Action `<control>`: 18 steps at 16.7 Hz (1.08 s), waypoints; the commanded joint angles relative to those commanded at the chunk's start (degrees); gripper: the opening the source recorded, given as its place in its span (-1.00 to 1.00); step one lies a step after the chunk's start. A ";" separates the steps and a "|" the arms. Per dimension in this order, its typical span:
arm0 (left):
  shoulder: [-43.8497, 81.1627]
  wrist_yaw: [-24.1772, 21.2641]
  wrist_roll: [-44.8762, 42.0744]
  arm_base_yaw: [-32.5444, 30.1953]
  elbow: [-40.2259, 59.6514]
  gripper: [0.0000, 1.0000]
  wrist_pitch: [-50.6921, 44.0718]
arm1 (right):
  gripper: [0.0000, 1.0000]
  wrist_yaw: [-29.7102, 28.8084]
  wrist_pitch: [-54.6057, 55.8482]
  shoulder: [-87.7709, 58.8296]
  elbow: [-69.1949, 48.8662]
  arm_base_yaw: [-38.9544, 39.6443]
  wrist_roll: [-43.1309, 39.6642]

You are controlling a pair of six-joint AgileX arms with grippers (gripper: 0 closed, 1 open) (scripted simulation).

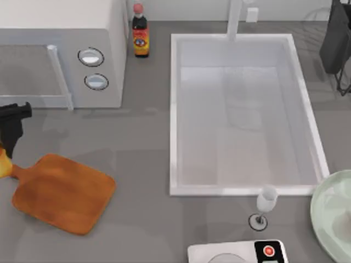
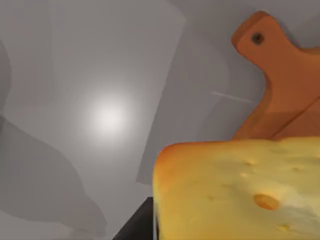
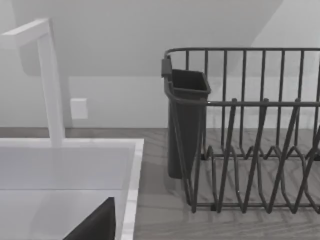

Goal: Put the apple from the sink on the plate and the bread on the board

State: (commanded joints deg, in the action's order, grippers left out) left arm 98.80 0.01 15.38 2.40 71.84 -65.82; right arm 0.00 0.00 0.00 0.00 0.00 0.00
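At the table's far left my left gripper (image 1: 6, 149) is shut on the bread (image 1: 3, 163), a golden-yellow loaf that looms close in the left wrist view (image 2: 240, 192). One dark finger (image 2: 136, 229) lies against the loaf's side. The orange-brown board (image 1: 63, 193) lies flat just right of the bread, its handle stub (image 2: 257, 37) pointing toward it. The white sink (image 1: 174, 115) holds no fruit, and the apple is out of view. The pale green plate (image 1: 332, 211) sits at the front right edge. A dark part of my right gripper (image 3: 95, 227) shows over the sink's corner.
A microwave (image 1: 60, 49) stands at the back left, with a sauce bottle (image 1: 141, 34) beside it. The faucet (image 3: 50, 80) rises behind the sink. A dark dish rack (image 3: 240, 130) stands at the back right. A wine glass (image 1: 266, 204) and a white scale (image 1: 236, 252) sit in front of the sink.
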 joint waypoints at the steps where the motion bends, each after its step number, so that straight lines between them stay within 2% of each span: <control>1: 0.31 0.05 6.21 -1.01 -0.18 -1.00 0.15 | 1.00 0.00 0.00 0.00 0.00 0.00 0.00; 7: 1.81 0.30 46.54 -7.40 -1.79 -1.00 1.35 | 1.00 0.00 0.00 0.00 0.00 0.00 0.00; 11: 1.25 0.53 67.77 -11.24 -2.95 -1.00 3.19 | 1.00 0.00 0.00 0.00 0.00 0.00 0.00; 14: -0.30 0.72 77.53 -13.19 -4.07 -1.00 5.05 | 1.00 0.00 0.00 0.00 0.00 0.00 0.00; 18: -1.30 0.85 81.97 -14.15 -4.70 -1.00 6.14 | 1.00 0.00 0.00 0.00 0.00 0.00 0.00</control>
State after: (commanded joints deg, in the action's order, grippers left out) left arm 97.50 0.86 97.36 -11.75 67.14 -59.69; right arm 0.00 0.00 0.00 0.00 0.00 0.00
